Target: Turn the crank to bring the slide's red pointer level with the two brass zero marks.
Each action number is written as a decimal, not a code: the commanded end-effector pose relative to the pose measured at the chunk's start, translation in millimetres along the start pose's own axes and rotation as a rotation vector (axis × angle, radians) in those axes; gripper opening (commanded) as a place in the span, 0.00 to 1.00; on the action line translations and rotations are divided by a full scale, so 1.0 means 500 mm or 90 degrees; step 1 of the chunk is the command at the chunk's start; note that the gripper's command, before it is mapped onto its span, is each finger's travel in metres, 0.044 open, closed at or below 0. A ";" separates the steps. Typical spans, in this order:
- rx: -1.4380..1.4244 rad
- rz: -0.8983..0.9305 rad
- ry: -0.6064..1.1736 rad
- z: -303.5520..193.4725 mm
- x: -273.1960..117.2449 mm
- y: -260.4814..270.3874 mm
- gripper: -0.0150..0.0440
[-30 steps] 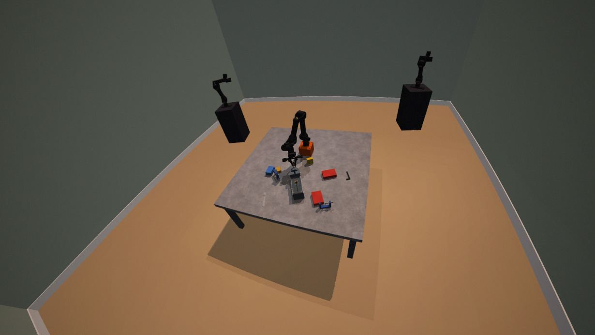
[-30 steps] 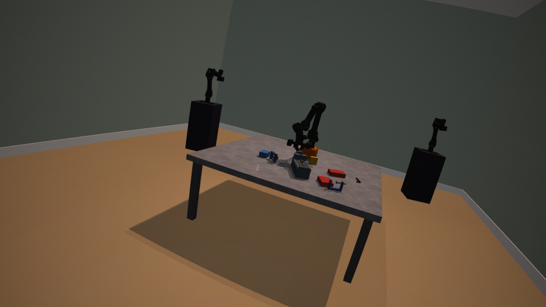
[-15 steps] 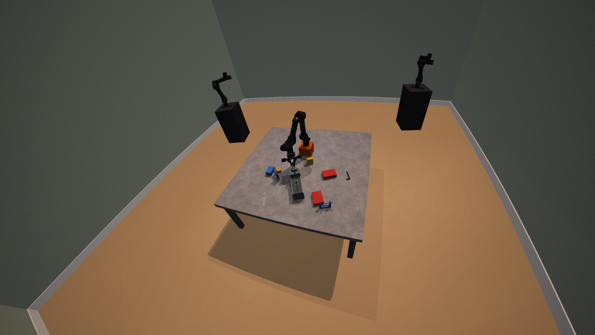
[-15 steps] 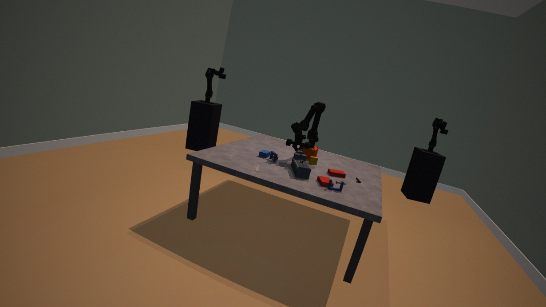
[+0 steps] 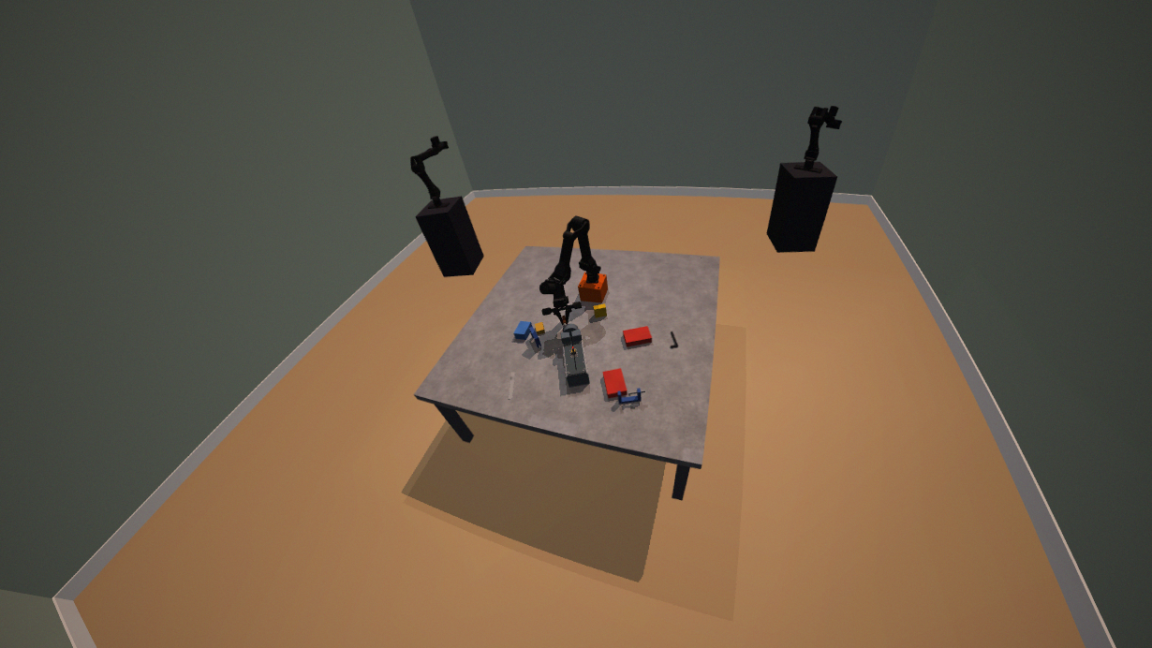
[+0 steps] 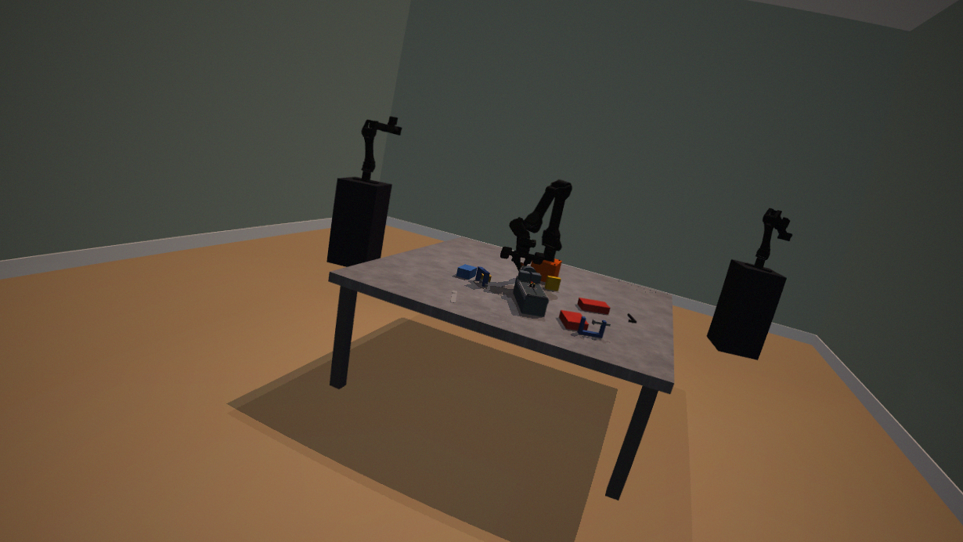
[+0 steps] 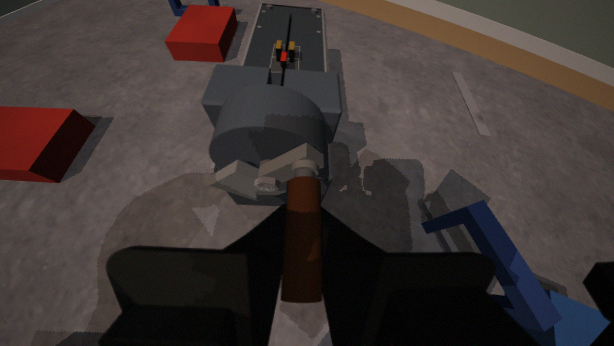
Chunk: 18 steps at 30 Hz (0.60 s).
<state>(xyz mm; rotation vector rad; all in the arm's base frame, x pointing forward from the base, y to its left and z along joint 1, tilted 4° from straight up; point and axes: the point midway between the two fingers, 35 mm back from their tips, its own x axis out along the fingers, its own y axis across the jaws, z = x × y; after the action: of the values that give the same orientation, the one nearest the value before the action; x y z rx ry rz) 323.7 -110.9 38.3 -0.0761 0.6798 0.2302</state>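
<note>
The grey machine (image 5: pixel 576 378) (image 6: pixel 531 305) (image 7: pixel 272 107) stands on the table, its round housing facing me. My gripper (image 5: pixel 565 321) (image 7: pixel 300 211) is shut on the brown crank handle (image 7: pixel 302 265), which points toward the wrist camera. The pale crank arm (image 7: pixel 286 161) slants up and right from its hub to the handle. In the wrist view the red pointer (image 7: pixel 283 56) sits between the left brass mark (image 7: pixel 278 45) and the right brass mark (image 7: pixel 292 45). It looks slightly on the crank side of their brass tops; I cannot tell the exact level.
Two red blocks (image 5: pixel 637 336) (image 7: pixel 201 30) lie on one side of the machine, with a blue clamp (image 5: pixel 629 397) by one. Another blue clamp (image 7: pixel 500 255) and a blue block (image 5: pixel 523 330) lie on the other. Yellow blocks (image 5: pixel 599 311) and a pale strip (image 7: pixel 471 105) also lie on the table.
</note>
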 end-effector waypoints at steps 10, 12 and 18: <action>-0.002 -0.007 0.005 -0.030 0.029 -0.021 0.25; -0.002 -0.007 0.005 -0.035 0.035 -0.021 0.25; -0.001 -0.007 0.005 -0.047 0.046 -0.014 0.25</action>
<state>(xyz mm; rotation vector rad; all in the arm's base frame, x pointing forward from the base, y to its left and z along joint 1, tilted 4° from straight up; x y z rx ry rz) 328.1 -118.1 10.8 -0.0831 0.6770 0.2243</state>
